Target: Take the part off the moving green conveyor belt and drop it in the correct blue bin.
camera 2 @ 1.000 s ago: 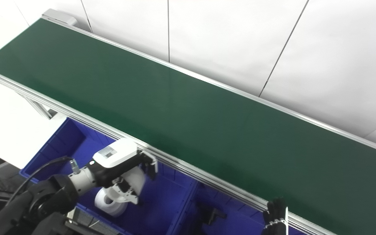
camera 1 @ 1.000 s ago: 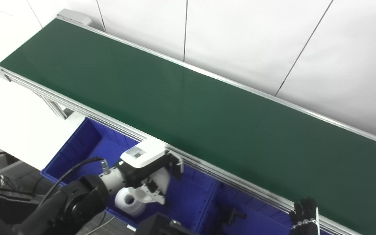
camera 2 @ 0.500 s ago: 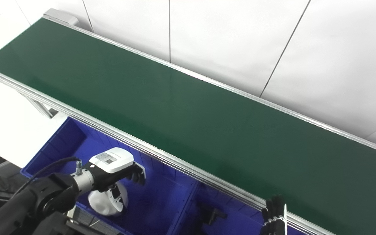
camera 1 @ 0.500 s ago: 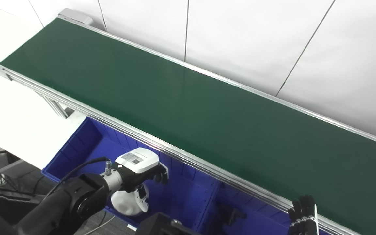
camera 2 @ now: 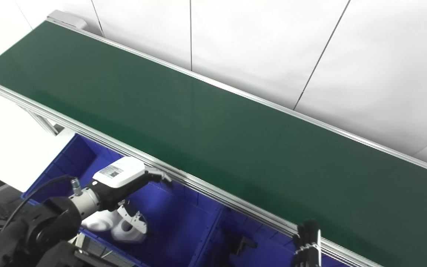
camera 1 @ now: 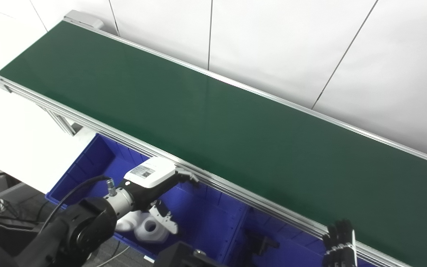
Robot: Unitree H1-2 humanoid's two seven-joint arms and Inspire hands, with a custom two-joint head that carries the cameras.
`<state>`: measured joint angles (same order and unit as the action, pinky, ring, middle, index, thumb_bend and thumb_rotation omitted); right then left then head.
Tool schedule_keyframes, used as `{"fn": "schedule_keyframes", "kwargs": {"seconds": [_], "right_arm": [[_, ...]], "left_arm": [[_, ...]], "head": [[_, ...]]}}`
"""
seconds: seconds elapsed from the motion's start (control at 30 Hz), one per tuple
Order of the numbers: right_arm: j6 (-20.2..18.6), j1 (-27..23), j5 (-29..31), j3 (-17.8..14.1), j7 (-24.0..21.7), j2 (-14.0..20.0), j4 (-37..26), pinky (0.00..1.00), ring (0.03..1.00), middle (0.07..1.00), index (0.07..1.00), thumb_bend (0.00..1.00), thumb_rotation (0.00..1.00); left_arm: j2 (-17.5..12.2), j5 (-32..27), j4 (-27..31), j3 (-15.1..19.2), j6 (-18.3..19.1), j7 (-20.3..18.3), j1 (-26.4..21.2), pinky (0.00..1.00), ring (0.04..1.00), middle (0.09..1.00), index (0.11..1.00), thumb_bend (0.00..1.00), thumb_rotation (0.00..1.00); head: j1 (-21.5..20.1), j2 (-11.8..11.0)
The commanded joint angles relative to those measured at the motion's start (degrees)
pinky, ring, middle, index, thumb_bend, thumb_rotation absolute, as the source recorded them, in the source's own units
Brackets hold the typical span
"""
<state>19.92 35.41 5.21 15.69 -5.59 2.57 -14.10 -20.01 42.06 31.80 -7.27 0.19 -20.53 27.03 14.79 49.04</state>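
The green conveyor belt (camera 1: 213,118) carries no part. A white part (camera 1: 145,230) with a round hole lies on the floor of the left blue bin (camera 1: 98,155); it also shows in the right eye view (camera 2: 119,226). My left hand (camera 1: 154,178) hovers just above that part, fingers stretched out toward the belt's near rail, open and holding nothing. My right hand (camera 1: 339,241) shows only as dark fingertips pointing up at the bottom edge, beside the rail; its grip is hidden.
A second blue bin (camera 1: 291,246) sits to the right of the first, under the rail, with a black part (camera 1: 261,243) in it. A white table (camera 1: 9,129) stands at the left. A white wall runs behind the belt.
My left hand held the white part over the left bin, lowered it, then let go. The part now lies in the bin and the hand has risen with its fingers spread.
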Motion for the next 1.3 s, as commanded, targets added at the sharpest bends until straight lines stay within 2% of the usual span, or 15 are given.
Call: {"fn": "schedule_keyframes", "kwargs": {"seconds": [0.0,0.1,0.13,0.17,0.2,0.27,0.3,0.4,0.43,0.47,0.5,0.6,0.83,1.1,1.27], "right_arm": [[0.49,0.60,-0.04,0.64,-0.51,-0.80,-0.74,0.99,1.000,1.000,1.000,0.74,0.86],[0.55,0.99,-1.27,1.45,0.07,-2.06,-0.39,0.98,0.997,1.000,1.000,0.74,0.84],[0.39,1.12,-1.63,1.64,0.26,-2.46,-0.32,0.97,0.992,0.997,1.000,0.75,0.83],[0.56,1.18,-2.44,1.90,0.53,-3.09,-0.10,0.97,0.987,0.993,1.000,0.76,0.82],[0.73,1.22,-3.03,2.05,0.70,-3.52,0.06,0.96,0.977,0.986,1.000,0.76,0.81],[0.91,1.48,-5.23,2.89,1.50,-5.21,0.49,0.94,0.968,0.983,1.000,0.77,0.81],[0.61,1.67,-6.17,3.30,1.89,-5.92,0.48,0.93,0.965,0.982,1.000,0.78,0.80],[-0.20,2.00,-9.33,4.78,3.31,-8.05,0.63,0.92,0.960,0.981,1.000,0.80,0.81],[-0.36,2.10,-10.42,5.13,3.78,-8.78,0.71,0.92,0.958,0.980,1.000,0.81,0.81],[-0.40,2.15,-11.60,5.61,4.38,-9.64,0.99,0.92,0.956,0.979,1.000,0.81,0.81],[-0.46,2.24,-12.46,6.08,4.96,-10.33,1.22,0.92,0.957,0.978,0.997,0.81,0.82],[-0.38,2.08,-14.51,7.52,6.74,-12.31,2.47,0.93,0.956,0.974,0.990,0.80,0.82],[-1.44,0.23,-18.08,9.96,10.28,-16.13,4.87,0.96,0.967,0.973,0.983,0.78,0.83],[-4.32,-1.52,-18.96,10.17,11.82,-16.73,4.08,0.97,0.991,1.000,1.000,0.78,0.85],[-7.48,-1.87,-19.11,10.21,12.30,-16.87,2.11,0.97,0.988,0.997,1.000,0.81,0.87]], "left_arm": [[2.98,-6.20,4.56,0.09,-2.40,4.28,2.34,0.56,0.672,0.759,0.712,0.96,0.37],[6.81,-13.15,6.79,-1.53,-5.86,7.66,5.23,0.52,0.639,0.739,0.698,0.91,0.36],[7.43,-14.78,6.91,-1.79,-6.83,8.34,5.81,0.52,0.644,0.738,0.699,0.89,0.35],[8.79,-17.03,6.48,-2.75,-9.27,9.60,6.73,0.53,0.654,0.739,0.702,0.88,0.36],[9.80,-18.57,6.11,-3.40,-11.09,10.43,7.38,0.55,0.676,0.745,0.710,0.86,0.38],[11.20,-22.14,4.37,-4.34,-14.33,11.91,8.28,0.57,0.697,0.757,0.720,0.84,0.44],[11.48,-23.48,3.35,-4.50,-15.09,12.27,8.51,0.60,0.716,0.770,0.732,0.83,0.47],[11.48,-27.34,0.41,-3.60,-17.09,12.98,8.92,0.69,0.796,0.829,0.785,0.81,0.57],[11.80,-28.40,-0.79,-3.22,-17.30,13.27,9.16,0.75,0.850,0.876,0.832,0.75,0.59],[11.99,-29.76,-1.97,-2.66,-16.83,13.42,9.29,0.80,0.892,0.912,0.866,0.72,0.62],[12.16,-30.98,-3.36,-2.23,-16.30,13.47,9.26,0.94,0.972,0.977,0.965,0.69,0.71],[11.10,-34.10,-7.57,-0.60,-15.37,12.84,7.74,0.99,0.996,0.997,0.995,0.69,0.76],[6.44,-39.86,-13.75,1.03,-13.64,8.97,3.70,1.00,1.000,1.000,1.000,0.63,0.76],[5.36,-42.47,-13.11,-0.04,-10.50,6.74,1.63,1.00,1.000,1.000,1.000,0.68,0.79],[5.36,-44.15,-10.95,-0.22,-6.95,5.68,0.48,1.00,1.000,1.000,1.000,0.72,0.75]], "head": [[-0.03,0.02],[-6.54,0.20],[-6.54,0.20],[-9.57,0.33],[-9.57,0.33],[-16.31,0.73],[-17.02,0.77],[-24.29,1.03],[-24.99,1.03],[-28.11,1.04],[-28.67,1.02],[-34.37,1.15],[-44.36,2.02],[-46.91,6.12],[-48.97,6.92]]}}
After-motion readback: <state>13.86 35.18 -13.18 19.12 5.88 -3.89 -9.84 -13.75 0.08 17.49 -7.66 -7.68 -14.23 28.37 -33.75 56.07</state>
